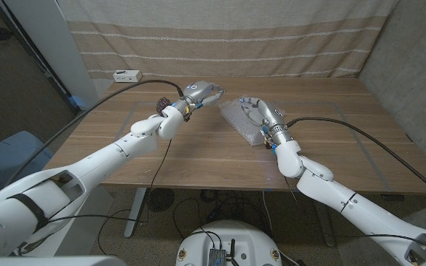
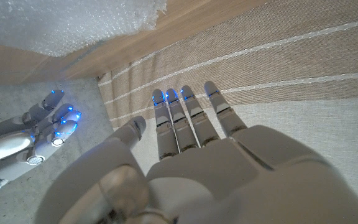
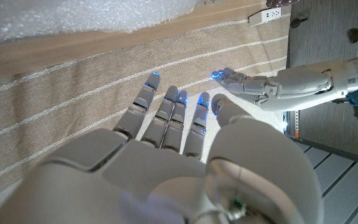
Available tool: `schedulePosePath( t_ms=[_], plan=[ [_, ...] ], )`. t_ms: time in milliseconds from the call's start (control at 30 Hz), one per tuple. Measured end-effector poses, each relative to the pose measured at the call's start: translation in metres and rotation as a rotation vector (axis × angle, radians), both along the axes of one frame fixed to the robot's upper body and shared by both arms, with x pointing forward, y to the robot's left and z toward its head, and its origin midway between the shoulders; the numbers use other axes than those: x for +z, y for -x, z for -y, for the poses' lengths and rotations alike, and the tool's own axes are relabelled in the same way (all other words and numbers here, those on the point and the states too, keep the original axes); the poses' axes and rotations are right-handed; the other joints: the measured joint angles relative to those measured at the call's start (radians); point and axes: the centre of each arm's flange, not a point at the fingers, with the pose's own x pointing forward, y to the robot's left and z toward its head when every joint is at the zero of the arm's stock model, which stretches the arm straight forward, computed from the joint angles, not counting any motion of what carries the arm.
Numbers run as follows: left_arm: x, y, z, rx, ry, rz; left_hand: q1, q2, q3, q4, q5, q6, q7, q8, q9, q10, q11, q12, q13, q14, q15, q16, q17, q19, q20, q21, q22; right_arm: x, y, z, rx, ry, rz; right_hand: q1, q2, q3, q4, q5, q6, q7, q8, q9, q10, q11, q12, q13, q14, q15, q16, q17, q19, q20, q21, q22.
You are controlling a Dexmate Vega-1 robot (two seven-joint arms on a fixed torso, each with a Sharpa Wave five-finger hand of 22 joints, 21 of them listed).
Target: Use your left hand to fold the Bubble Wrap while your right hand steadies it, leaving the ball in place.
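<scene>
The bubble wrap lies as a clear crumpled sheet on the wooden table, right of centre; it also appears in the wrist views. My right hand is over its far part, fingers straight and apart, holding nothing; it does not touch the wrap. My left hand hangs just left of the wrap's far corner, fingers spread and empty. Each wrist view catches the other hand: the right hand and the left hand. I cannot make out the ball.
A white power strip sits at the table's far left corner. A striped beige curtain hangs behind the table. A blue chair stands off the left side.
</scene>
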Motion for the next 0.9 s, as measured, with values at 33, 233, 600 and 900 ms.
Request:
schedulePosePath(
  t_ms=[33, 233, 600, 900],
  plan=[
    [0.001, 0.000, -0.001, -0.007, 0.018, -0.002, 0.000, 0.000, -0.001, -0.001, 0.000, 0.000, 0.000, 0.000, 0.000, 0.000, 0.000, -0.003, 0.000, 0.000, 0.000, 0.000, 0.000, -0.001, 0.001, 0.000, 0.000, 0.001, 0.000, 0.003, -0.006, -0.006, 0.001, 0.000, 0.000, 0.000, 0.000, 0.000, 0.001, 0.001, 0.000, 0.000, 0.000, 0.000, 0.000, 0.000, 0.000, 0.000, 0.000, 0.000, 0.000, 0.000, 0.000, 0.000],
    [-0.007, 0.015, -0.014, -0.040, 0.118, -0.005, -0.008, -0.008, -0.002, -0.009, 0.000, -0.038, 0.002, -0.006, 0.000, -0.029, 0.007, -0.008, 0.005, -0.005, 0.005, 0.000, 0.000, -0.005, 0.005, -0.007, 0.004, 0.009, 0.007, 0.014, 0.049, -0.100, 0.027, 0.000, 0.000, 0.000, 0.000, 0.000, 0.006, 0.006, 0.000, 0.000, 0.004, 0.004, 0.000, 0.000, 0.000, 0.000, 0.000, 0.004, -0.005, 0.005, -0.004, 0.000],
    [-0.016, 0.037, -0.034, -0.105, 0.240, -0.021, -0.020, -0.020, -0.005, -0.014, 0.000, -0.100, -0.007, -0.008, 0.000, -0.060, 0.014, -0.008, 0.005, -0.018, 0.018, 0.000, 0.005, -0.011, 0.011, -0.007, 0.004, 0.018, 0.019, 0.035, 0.092, -0.225, 0.044, 0.000, 0.000, -0.004, -0.004, 0.000, 0.011, 0.011, 0.000, 0.000, 0.008, 0.008, 0.000, 0.000, 0.000, 0.000, 0.000, 0.002, -0.011, 0.011, -0.004, 0.000],
    [-0.018, 0.050, -0.040, -0.221, 0.328, -0.057, -0.024, -0.024, -0.009, -0.017, 0.000, -0.120, -0.002, -0.008, 0.000, -0.069, 0.023, -0.008, 0.005, -0.025, 0.021, 0.000, 0.005, -0.016, 0.016, -0.013, 0.004, 0.025, 0.035, 0.051, 0.102, -0.279, 0.067, -0.002, -0.002, -0.004, -0.004, 0.000, 0.011, 0.011, 0.000, 0.000, 0.009, 0.009, 0.000, 0.000, 0.008, 0.000, 0.000, -0.003, -0.011, 0.011, -0.004, 0.000]
  ],
)
